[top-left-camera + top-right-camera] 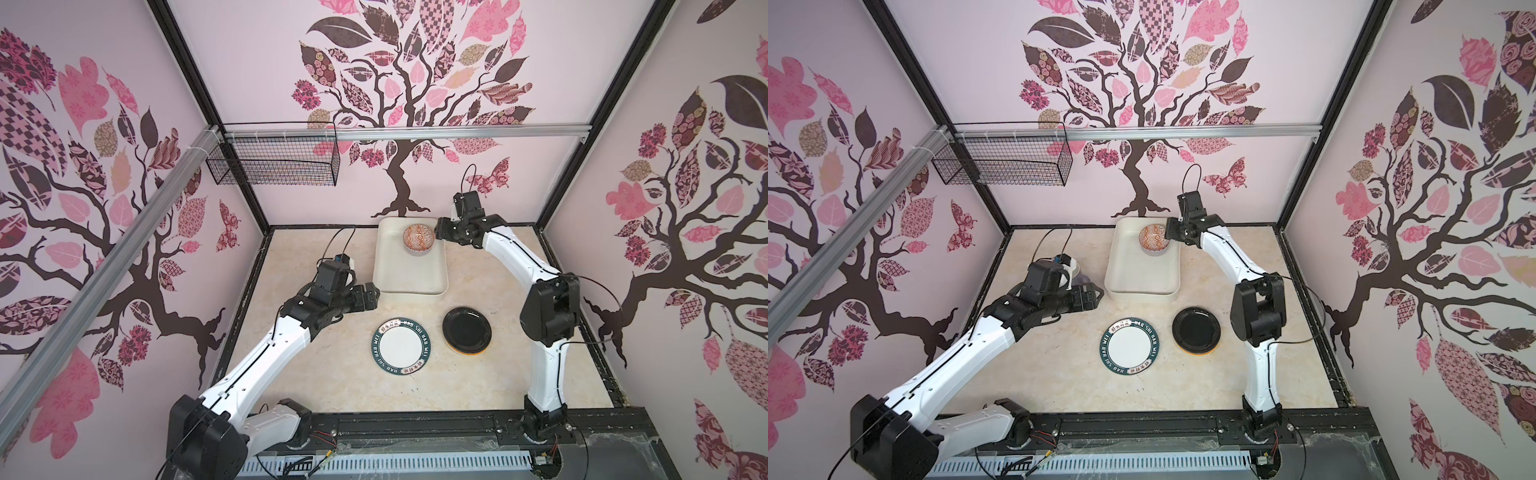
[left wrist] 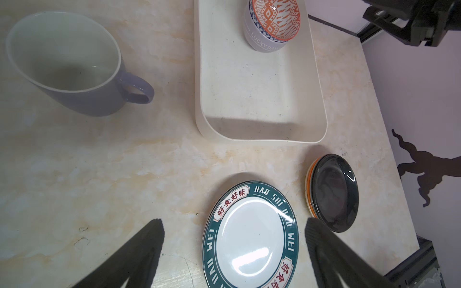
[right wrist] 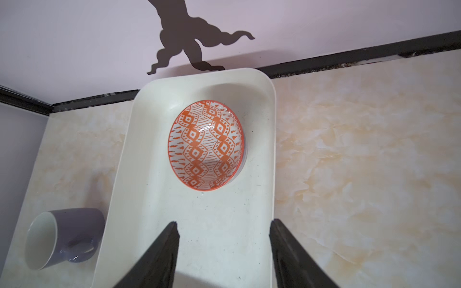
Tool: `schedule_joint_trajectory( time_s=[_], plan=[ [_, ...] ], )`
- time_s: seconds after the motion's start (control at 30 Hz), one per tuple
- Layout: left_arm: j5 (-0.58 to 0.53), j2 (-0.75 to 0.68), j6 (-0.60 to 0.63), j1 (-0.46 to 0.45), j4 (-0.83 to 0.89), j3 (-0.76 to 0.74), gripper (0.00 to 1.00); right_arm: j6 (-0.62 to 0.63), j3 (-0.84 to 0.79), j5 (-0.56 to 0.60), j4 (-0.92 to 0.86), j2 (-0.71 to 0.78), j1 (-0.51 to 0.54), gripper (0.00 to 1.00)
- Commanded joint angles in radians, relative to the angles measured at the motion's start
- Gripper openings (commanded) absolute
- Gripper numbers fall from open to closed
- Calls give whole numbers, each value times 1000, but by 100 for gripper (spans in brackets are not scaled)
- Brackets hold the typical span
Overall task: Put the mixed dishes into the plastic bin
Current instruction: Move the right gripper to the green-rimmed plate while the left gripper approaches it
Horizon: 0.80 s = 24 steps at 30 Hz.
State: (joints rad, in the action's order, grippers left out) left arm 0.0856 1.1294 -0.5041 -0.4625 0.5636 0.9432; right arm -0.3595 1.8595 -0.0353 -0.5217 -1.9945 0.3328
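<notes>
1 plastic bin (image 1: 409,272), far centre of tabletop (image 1: 316,374). Inside, at its far end: orange-patterned bowl (image 1: 419,238) nested in lavender bowl (image 2: 262,46). Outside, on the tabletop:
- lavender mug (image 2: 74,74), left of bin
- green-lettered plate (image 1: 401,345), in front of bin
- black plate (image 1: 466,328) topping a stack, orange plate (image 2: 310,179) edge beneath

right gripper (image 3: 223,222): above bin, jaws apart, empty. left gripper (image 2: 233,220): near green-lettered plate, jaws wide apart, empty.

orange-patterned bowl (image 3: 204,144) in plastic bin (image 3: 212,237) (mug (image 3: 74,224) outside)

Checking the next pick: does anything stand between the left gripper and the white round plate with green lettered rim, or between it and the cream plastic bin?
Nothing visible: bare tabletop lies between the left gripper, the green-rimmed white plate and the cream plastic bin.
</notes>
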Motion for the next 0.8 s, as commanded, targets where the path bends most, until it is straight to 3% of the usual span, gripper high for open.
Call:
schedule_joint_trajectory(
  time_s=[0.0,0.1,0.37,0.47,0.57,0.77],
  plan=[
    [10,-76,-37,-14,24,-92,92,-12,-173,35,3,171,58,60],
    [-25,-153,-84,-71,25,-171,90,-37,-360,71,24,313,135,59],
    [-125,-199,-228,-236,-13,-350,55,-154,-774,104,46,610,375,52],
    [-137,-211,-271,-250,-52,-417,48,-190,-882,122,51,660,443,50],
    [-139,-206,-284,-251,-87,-455,35,-219,-967,87,66,674,453,45],
    [-145,-134,-274,-253,-115,-440,29,-240,-1043,34,125,647,458,39]
  ],
)
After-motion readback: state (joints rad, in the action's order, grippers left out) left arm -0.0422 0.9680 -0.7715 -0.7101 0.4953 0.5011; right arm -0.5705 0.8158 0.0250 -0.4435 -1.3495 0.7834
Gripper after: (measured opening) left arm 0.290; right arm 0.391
